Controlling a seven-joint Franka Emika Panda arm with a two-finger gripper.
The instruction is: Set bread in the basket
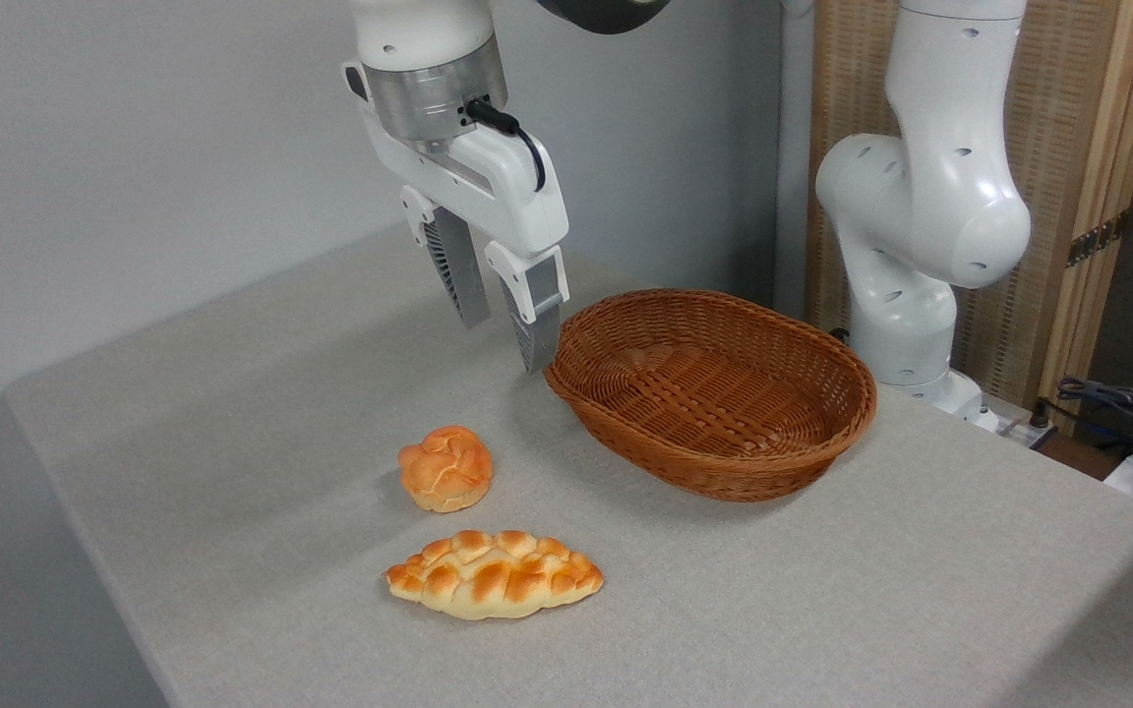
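Hanging above the grey cloth-covered table (232,393), the white two-finger gripper (506,344) has its ribbed grey fingers (458,270) spread fully apart, released and grasping nothing. The lower fingertip reaches down just beside the left rim of the large oval reddish-brown wicker basket (714,393), though contact with the rim cannot be told. Nothing lies inside the basket.

Bare table stretches under and to the left of the fingers, giving free room down to the small round orange-brown bun with a cracked top (447,468), which sits on the table well below the fingers and apart from the basket's left end. Just in front of the bun, not touching it, lies a longer pointed-oval braided golden loaf (494,575). The table's left edge and front edge stand well clear of both breads.

Behind the basket rises the white jointed arm base (921,216), with dark cables (1127,403) at the far right. No writing or label can be read anywhere.
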